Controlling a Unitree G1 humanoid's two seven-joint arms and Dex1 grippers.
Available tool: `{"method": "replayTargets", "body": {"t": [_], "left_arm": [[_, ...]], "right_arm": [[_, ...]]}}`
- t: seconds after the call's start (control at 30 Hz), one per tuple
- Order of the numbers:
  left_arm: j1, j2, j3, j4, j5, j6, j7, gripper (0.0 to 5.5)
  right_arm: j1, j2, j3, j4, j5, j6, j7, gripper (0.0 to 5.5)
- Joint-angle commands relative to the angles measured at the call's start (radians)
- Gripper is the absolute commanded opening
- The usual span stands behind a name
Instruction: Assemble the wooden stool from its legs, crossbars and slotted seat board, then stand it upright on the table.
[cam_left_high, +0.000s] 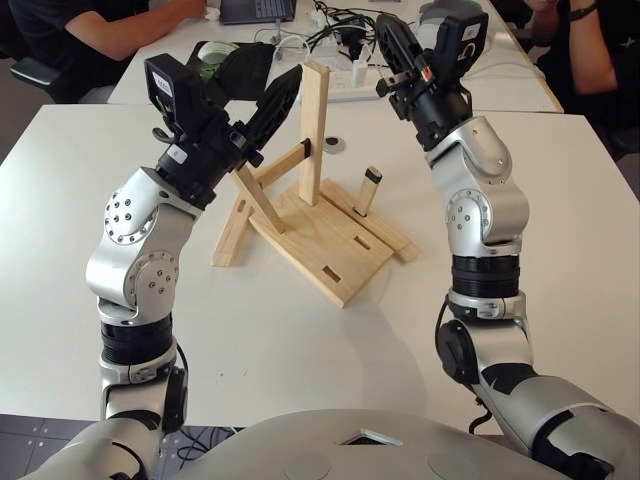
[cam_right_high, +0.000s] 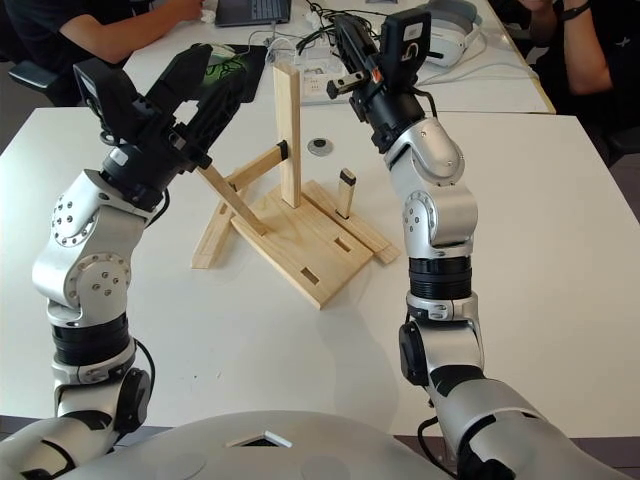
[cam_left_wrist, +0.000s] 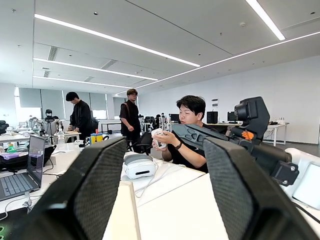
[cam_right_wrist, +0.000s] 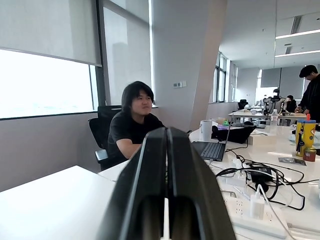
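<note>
- The left gripper is holding its jaws wide apart with nothing between them. It is hovering above the table, just beside the top of the upright leg on the leg's left. In the left wrist view the leg's top end is showing low between the two pads.
- The right gripper is pressing its jaws together on nothing, and it is hanging high over the table's far edge.
- The white table is carrying all the stool parts.
- The seat board is lying flat near the table's middle, a little toward the far edge, with its slots facing up.
- The upright leg is standing on the board's far part.
- A slanted leg is leaning with its foot on the board's left side.
- A loose bar is lying flat on the table, touching the board's left corner.
- A crossbar is running from the slanted leg up to the upright leg.
- A short peg with a dark tip is standing on the board to the right of the upright leg.
</note>
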Motion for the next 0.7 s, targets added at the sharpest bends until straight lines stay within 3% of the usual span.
{"method": "replayTargets", "body": {"t": [0.03, 0.23, 0.43, 0.7], "left_arm": [[-0.001, 0.006, 0.000, -0.004, 0.004, -0.002, 0.000, 2.82], [-0.019, 0.012, -0.005, 0.006, -0.012, 0.015, -0.016, 2.82], [-0.015, 0.008, -0.022, -0.001, -0.022, 0.033, -0.025, 2.82], [0.006, 0.021, 0.000, -0.008, -0.021, 0.032, -0.018, 2.82]], "right_arm": [[-0.035, 0.006, 0.007, -0.016, 0.000, 0.001, -0.012, 0.01], [-0.015, 0.004, 0.009, 0.031, -0.015, -0.027, -0.013, 0.01], [0.132, -0.020, 0.085, 0.389, -0.078, 0.131, 0.023, 0.01], [0.092, -0.020, 0.034, 0.260, -0.049, 0.016, 0.017, 0.01]]}}
